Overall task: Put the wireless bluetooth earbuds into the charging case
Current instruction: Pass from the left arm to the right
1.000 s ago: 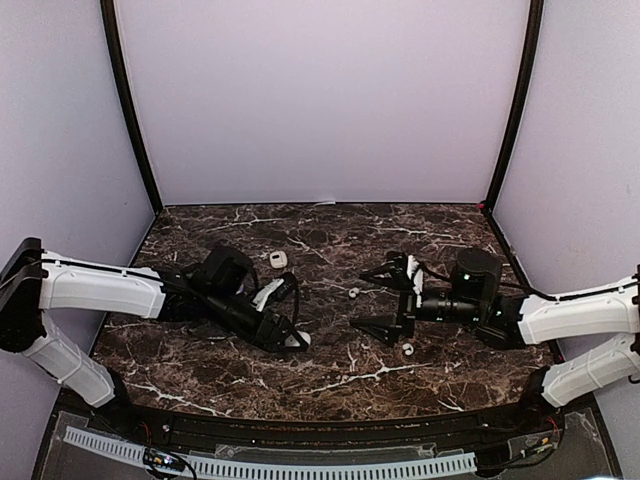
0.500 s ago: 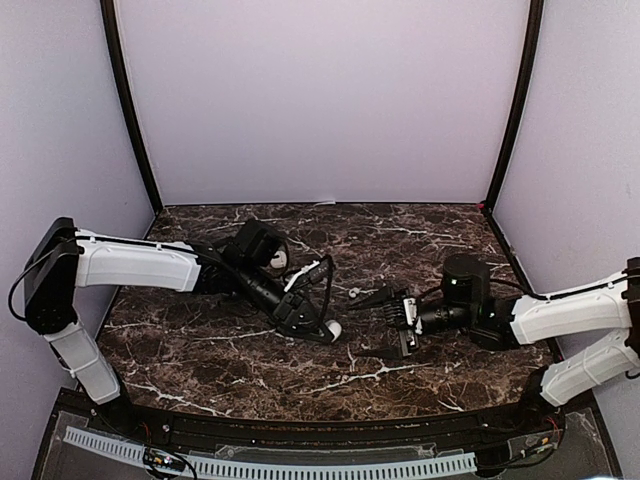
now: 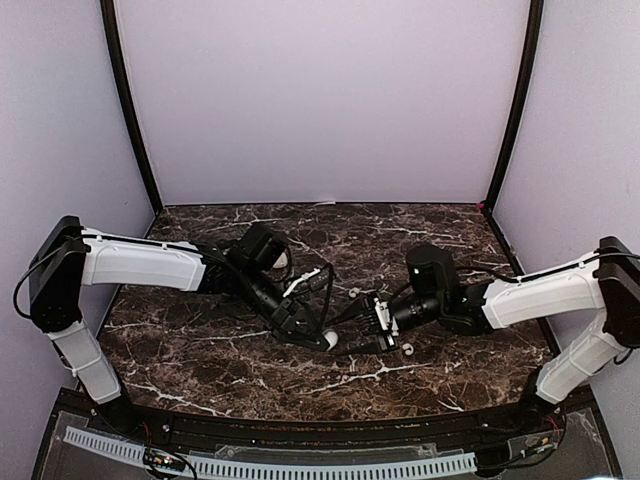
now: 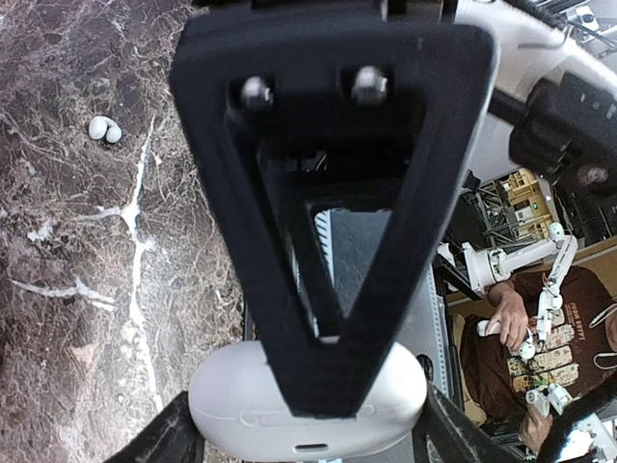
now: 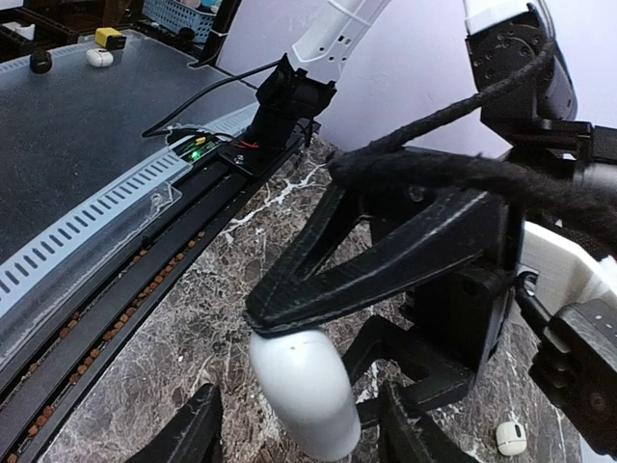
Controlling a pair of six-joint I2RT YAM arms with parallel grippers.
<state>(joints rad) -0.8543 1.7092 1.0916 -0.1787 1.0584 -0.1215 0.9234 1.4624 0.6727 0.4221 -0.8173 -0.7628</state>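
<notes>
**Two grippers on one case, buds on the table**

- Left gripper (image 3: 318,332) pinches the charging case (image 5: 299,394) at its fingertips and holds it just above the marble table (image 3: 200,350), mid-table.
- Right gripper (image 3: 348,334) is spread, one finger each side of the same case. Gaps show in the right wrist view, so no contact that I can see.
- Case lid looks shut, with the seam line unbroken in the left wrist view.
- Buds aren't in. One earbud (image 3: 408,347) lies just beside the right gripper. Another earbud (image 3: 353,292) lies a bit further back.

Risks, my read:
- The case is smooth and rounded and is only held at the tips. An off-centre squeeze from the right could pop it out of the left's hold.
- The two sets of fingers overlap closely, so they could clash.
- A right arm sweep could knock the near bud away.
- With the lid shut, no bud can go in.
</notes>
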